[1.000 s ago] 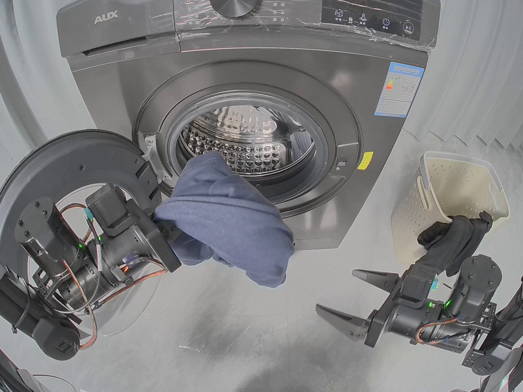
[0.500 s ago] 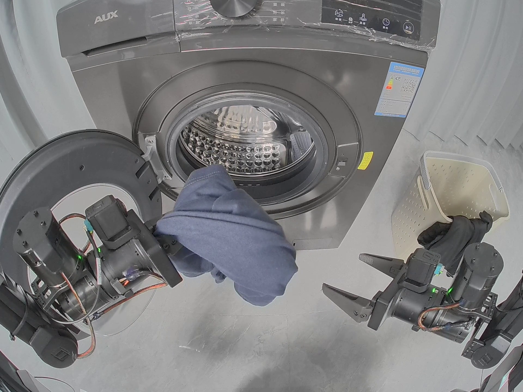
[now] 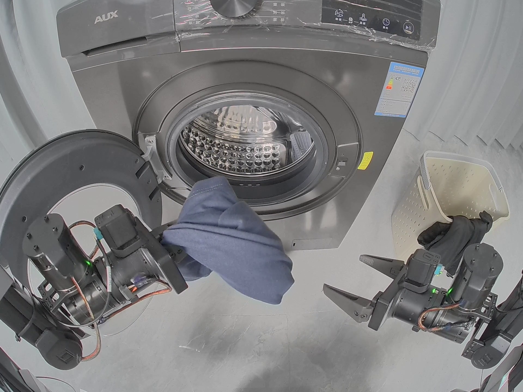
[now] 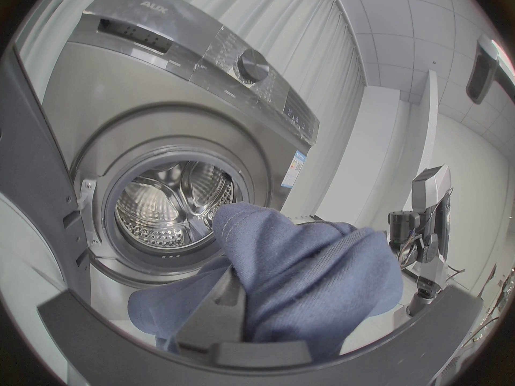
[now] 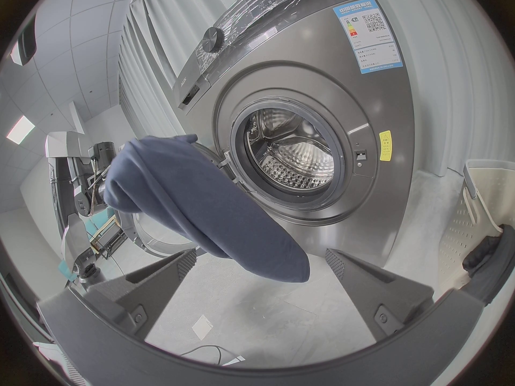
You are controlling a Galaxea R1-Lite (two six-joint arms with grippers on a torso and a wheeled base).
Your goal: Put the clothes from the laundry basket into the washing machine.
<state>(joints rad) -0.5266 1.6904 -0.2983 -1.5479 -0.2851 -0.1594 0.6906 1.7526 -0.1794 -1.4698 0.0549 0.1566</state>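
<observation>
My left gripper (image 3: pixel 175 242) is shut on a dark blue garment (image 3: pixel 234 240) that drapes over it, held in front of and below the washing machine's open drum (image 3: pixel 242 140). In the left wrist view the blue garment (image 4: pixel 300 269) covers most of the fingers (image 4: pixel 214 312). The right gripper (image 3: pixel 357 289) stands open and empty at the right, well above the floor. A white laundry basket (image 3: pixel 436 191) sits at the right with a black garment (image 3: pixel 455 238) hanging over its rim. The right wrist view shows the blue garment (image 5: pixel 198 205) and the basket (image 5: pixel 483 210).
The round washer door (image 3: pixel 65 170) stands swung open at the left, behind the left arm. Grey floor (image 3: pixel 261 333) lies open between the two arms. Curtains hang behind the machine.
The left gripper has dropped and drawn back from the drum opening with the blue garment. The right gripper shifted slightly right, then held still.
</observation>
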